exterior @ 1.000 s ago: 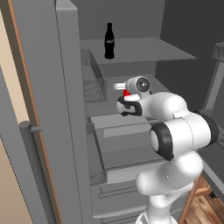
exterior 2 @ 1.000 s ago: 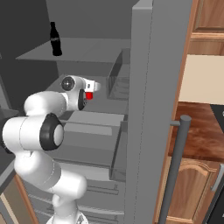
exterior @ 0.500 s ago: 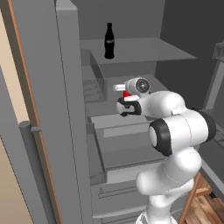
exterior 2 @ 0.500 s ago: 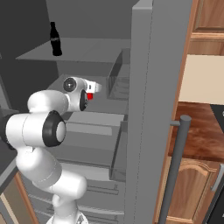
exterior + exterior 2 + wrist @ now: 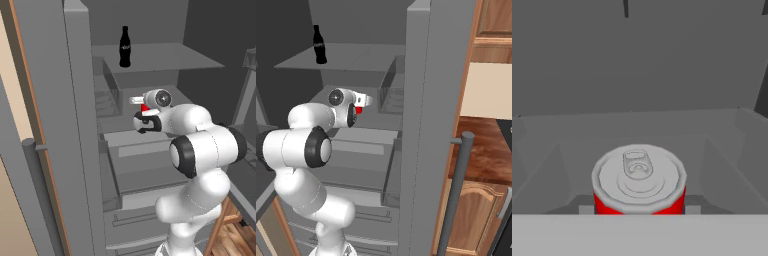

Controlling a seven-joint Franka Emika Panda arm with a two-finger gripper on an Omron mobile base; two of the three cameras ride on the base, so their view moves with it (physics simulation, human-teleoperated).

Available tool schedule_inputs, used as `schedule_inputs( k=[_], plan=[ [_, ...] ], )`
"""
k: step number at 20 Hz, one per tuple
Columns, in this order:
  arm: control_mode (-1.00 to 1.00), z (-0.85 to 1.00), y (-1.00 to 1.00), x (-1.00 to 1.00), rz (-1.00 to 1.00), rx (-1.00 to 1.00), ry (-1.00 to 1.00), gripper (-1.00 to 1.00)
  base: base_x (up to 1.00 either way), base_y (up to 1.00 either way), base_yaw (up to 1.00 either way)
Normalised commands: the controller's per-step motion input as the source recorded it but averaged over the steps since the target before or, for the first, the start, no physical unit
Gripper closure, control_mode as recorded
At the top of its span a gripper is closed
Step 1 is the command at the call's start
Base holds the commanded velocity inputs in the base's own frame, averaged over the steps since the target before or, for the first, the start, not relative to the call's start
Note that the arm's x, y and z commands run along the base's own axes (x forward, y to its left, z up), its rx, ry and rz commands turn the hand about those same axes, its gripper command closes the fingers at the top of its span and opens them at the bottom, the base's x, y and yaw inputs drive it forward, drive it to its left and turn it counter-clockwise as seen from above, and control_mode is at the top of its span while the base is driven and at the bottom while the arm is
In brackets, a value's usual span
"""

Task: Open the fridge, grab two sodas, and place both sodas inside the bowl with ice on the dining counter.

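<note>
While the fridge (image 5: 60,150) stands open, the left base view shows the arm bent forward, reaching level over a middle shelf, the tool (image 5: 144,111) at the red can (image 5: 144,107). From the right base view, the black bottle (image 5: 318,45) stands upright on the upper shelf, far left. Seen from the hand, the can sits upright just below; whether the tool grips it, I cannot tell.

I see a red can (image 5: 639,186) with a silver-grey top, standing on a grey fridge (image 5: 70,125) shelf. The bottle (image 5: 124,47) above is black with a thin whitish band. My arm is white with dark joints. The countertop (image 5: 483,150) beyond is glossy reddish-brown, and the cabinets (image 5: 471,220) are lighter wood.
</note>
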Motion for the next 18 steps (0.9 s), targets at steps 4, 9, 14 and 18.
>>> schedule_inputs(
  k=[4, 9, 14, 18],
  plan=[
    [-1.0, 0.0, 0.0, 0.0, 0.0, 0.0, 0.0, 1.0, 0.0, 0.0, 0.0],
    [-1.0, 0.0, 0.0, -0.18, 0.0, 0.0, -0.02, 1.0, 0.0, 0.0, 0.0],
    [-1.0, 0.09, 0.0, -0.62, 0.0, 0.0, -0.13, 1.0, 0.0, 0.0, 0.0],
    [-1.0, 0.57, 0.0, -0.73, 0.0, 0.01, -0.04, 1.0, 0.0, 0.0, 0.0]
  ],
)
